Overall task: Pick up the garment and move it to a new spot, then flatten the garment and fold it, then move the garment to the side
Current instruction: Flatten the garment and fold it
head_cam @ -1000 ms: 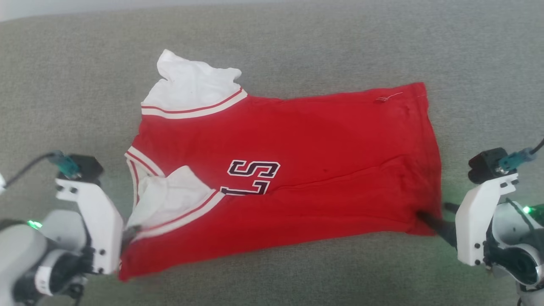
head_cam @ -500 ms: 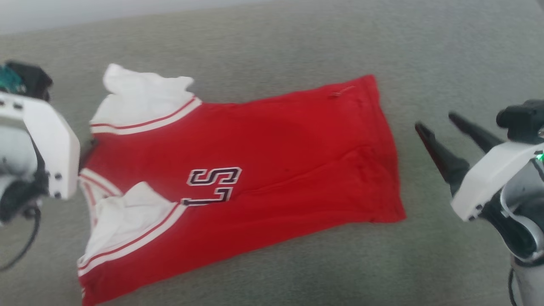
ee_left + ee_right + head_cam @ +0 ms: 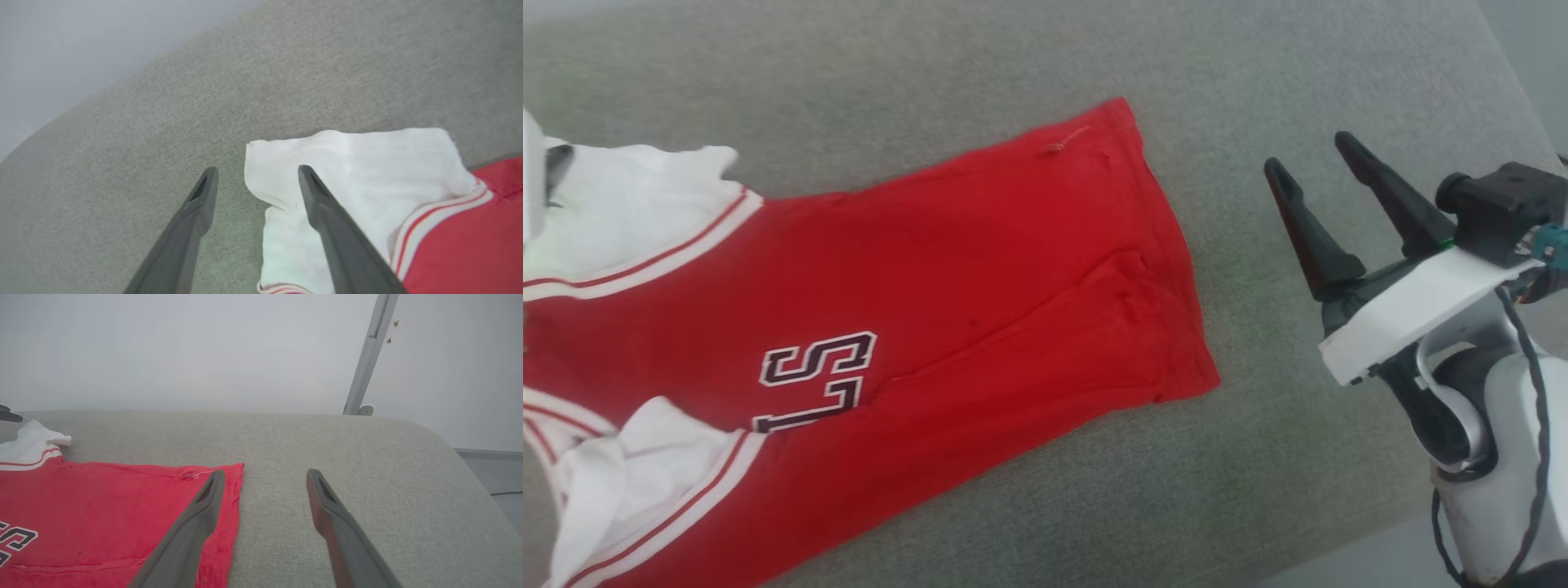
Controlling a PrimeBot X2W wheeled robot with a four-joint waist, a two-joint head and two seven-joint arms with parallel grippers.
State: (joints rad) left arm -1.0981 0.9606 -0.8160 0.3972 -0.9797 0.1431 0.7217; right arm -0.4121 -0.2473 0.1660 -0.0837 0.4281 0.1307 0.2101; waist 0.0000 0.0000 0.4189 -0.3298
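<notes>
Right gripper (image 3: 1308, 153) hovers spread and empty beside the hem of the red jersey (image 3: 980, 269). Left gripper (image 3: 258, 169), likewise spread, brackets the white sleeve (image 3: 367, 163) corner. Probably they flank the jersey for folding.

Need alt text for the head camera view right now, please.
A red jersey with white sleeves lies spread on a grey cushion, hem to the right. The right hand, open and empty, is right of the hem, not touching it.

You have one garment (image 3: 980, 269), two white sleeves (image 3: 629, 212) on it, one left gripper (image 3: 257, 170), one right gripper (image 3: 1308, 153), four dark fingers (image 3: 1311, 229), one grey cushion (image 3: 1013, 65).
</notes>
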